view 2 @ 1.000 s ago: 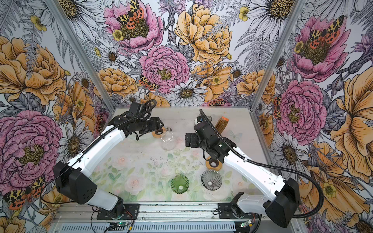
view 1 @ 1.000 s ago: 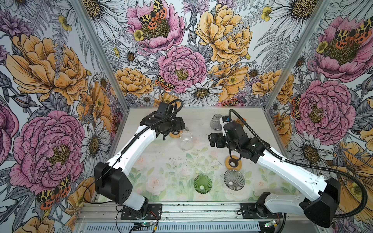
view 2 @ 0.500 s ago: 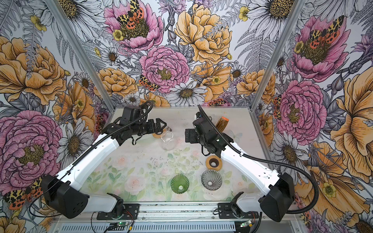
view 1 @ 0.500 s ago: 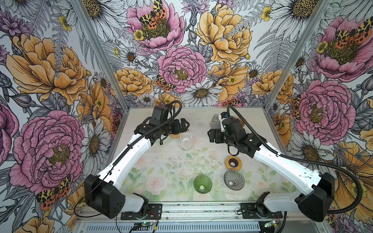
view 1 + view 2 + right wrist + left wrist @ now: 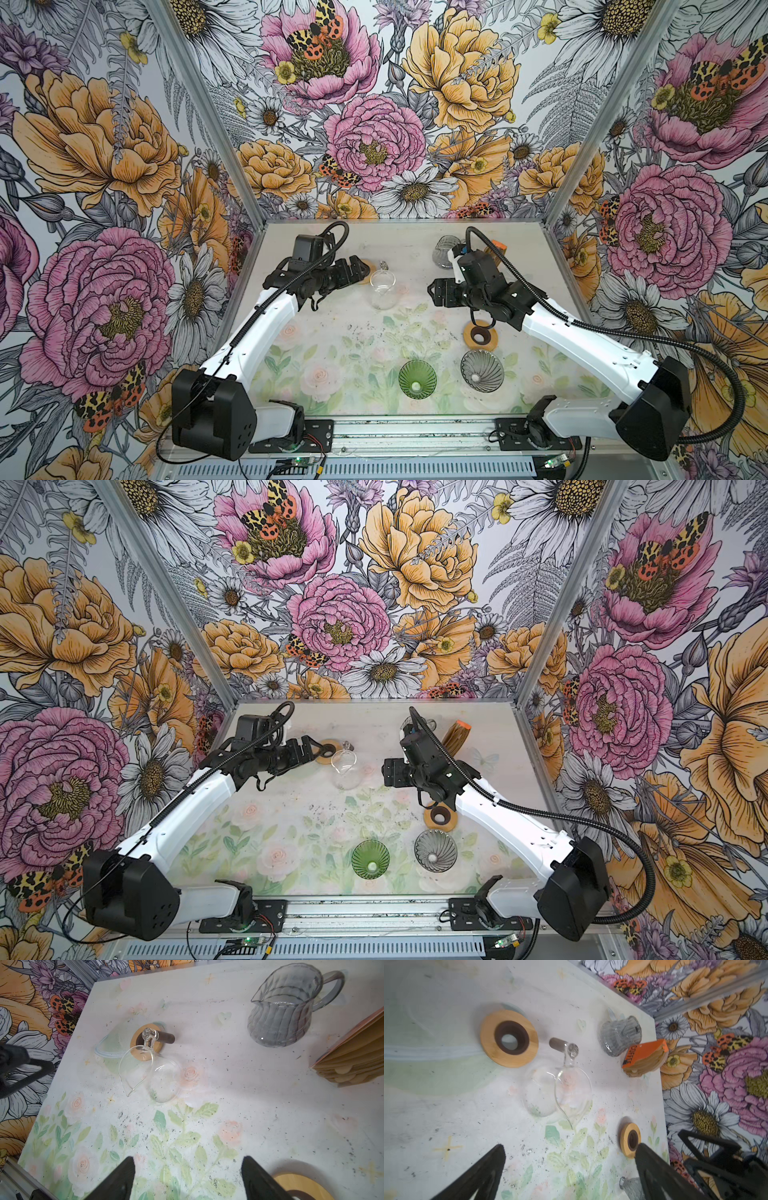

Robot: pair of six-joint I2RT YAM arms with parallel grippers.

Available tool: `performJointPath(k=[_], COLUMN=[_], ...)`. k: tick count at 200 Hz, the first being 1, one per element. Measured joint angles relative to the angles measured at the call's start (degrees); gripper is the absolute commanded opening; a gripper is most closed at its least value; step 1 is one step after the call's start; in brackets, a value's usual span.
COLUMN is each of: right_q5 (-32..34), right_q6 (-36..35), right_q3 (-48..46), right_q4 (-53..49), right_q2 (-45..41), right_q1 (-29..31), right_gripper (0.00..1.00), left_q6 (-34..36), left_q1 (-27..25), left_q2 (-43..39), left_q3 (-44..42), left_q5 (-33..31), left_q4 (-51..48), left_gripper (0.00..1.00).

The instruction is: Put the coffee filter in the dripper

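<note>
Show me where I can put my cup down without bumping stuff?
Bare table lies front left, between the left arm and the green dripper, and mid-table between the clear jug and the drippers. Crowded: the back, around grey jug and filter pack; also by the grey dripper and wooden ring.

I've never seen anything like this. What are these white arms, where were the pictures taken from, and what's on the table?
Two robot arms stand at a table, each ending in a two-fingered tool. Two pictures look down from above; two come from cameras on the wrists. Lying there: a green dripper, a grey dripper, two wooden rings, a clear jug, a grey jug and a pack of paper filters. The left tool and right tool are open, holding nothing.
</note>
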Motion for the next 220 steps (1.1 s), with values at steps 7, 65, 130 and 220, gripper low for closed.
performJointPath(k=[7, 65, 130, 220], right_q5=[-0.3, -2.7, -3.6, -3.6], right_q6=[0.2, 1.3, 1.9, 2.8], right_q3=[-0.3, -2.8, -2.8, -2.8], right_q4=[0.4, 3.8, 4.7, 6.2], right_q2=[0.2, 0.6, 1.3, -0.2], right_q1=[0.2, 0.6, 0.6, 0.6], right_gripper=[0.83, 0.84, 0.9, 1.0], left_q6=[-0.4, -1.6, -1.5, 0.3], left_q1=[1.7, 7.1, 7.3, 7.1], left_q2=[0.8, 10.5, 24.6, 36.5], left_q3=[0.0, 2.4, 12.7, 19.9], left_q5=[0.6, 2.6, 2.6, 2.6], left_q4=[0.4, 0.9, 1.3, 1.3], left_gripper=[0.99, 0.98, 0.94, 0.87])
